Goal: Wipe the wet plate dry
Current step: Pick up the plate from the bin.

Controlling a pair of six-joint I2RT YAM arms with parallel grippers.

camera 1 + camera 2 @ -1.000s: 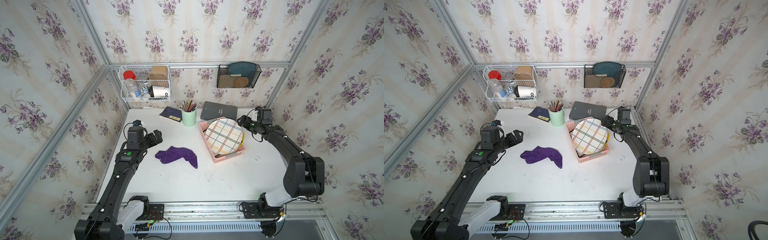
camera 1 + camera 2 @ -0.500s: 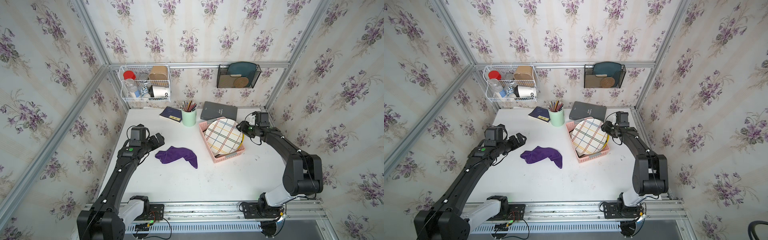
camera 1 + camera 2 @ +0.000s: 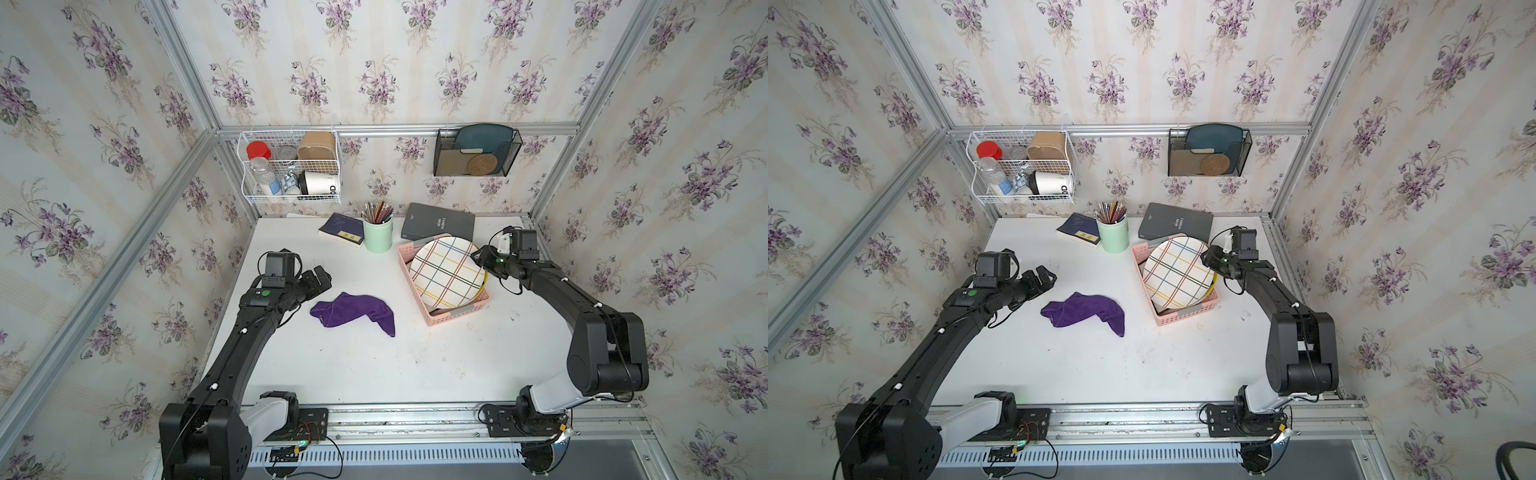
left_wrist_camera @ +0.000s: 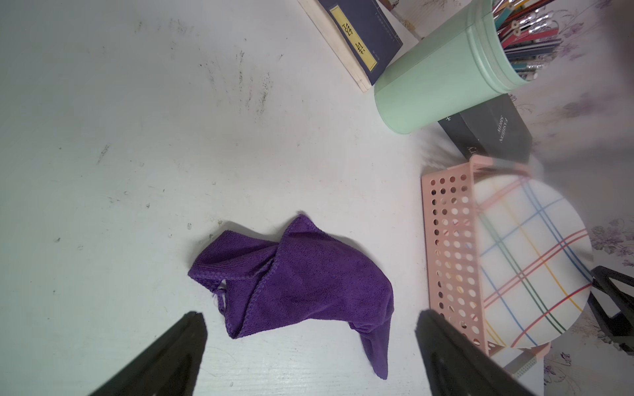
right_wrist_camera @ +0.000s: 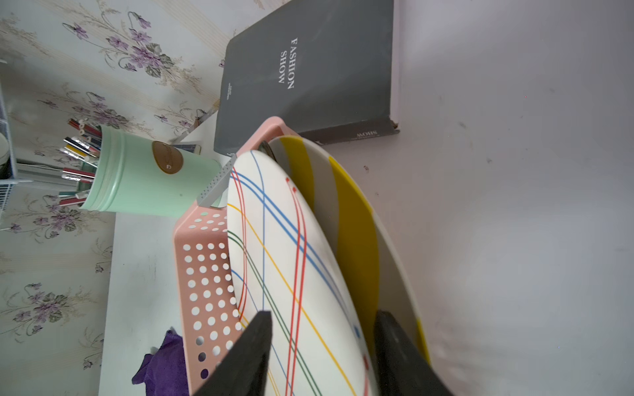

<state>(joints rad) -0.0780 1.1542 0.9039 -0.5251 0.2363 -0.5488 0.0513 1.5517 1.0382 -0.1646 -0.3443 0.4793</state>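
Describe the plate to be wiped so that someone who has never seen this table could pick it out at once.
On the white table, find the pink perforated basket next to the mint pencil cup. A round plate leans tilted inside it. Unlike the yellow-banded dish behind it, it is white, crossed by thin red, blue, yellow and green lines.

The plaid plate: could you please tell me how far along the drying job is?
Nothing is done yet: the plaid plate leans in the pink basket and the purple cloth lies loose on the table. In hand: the right gripper straddles the plate's rim, not visibly clamped; the open left gripper hovers beside the cloth. Left: lift the plate, pick up the cloth, wipe.
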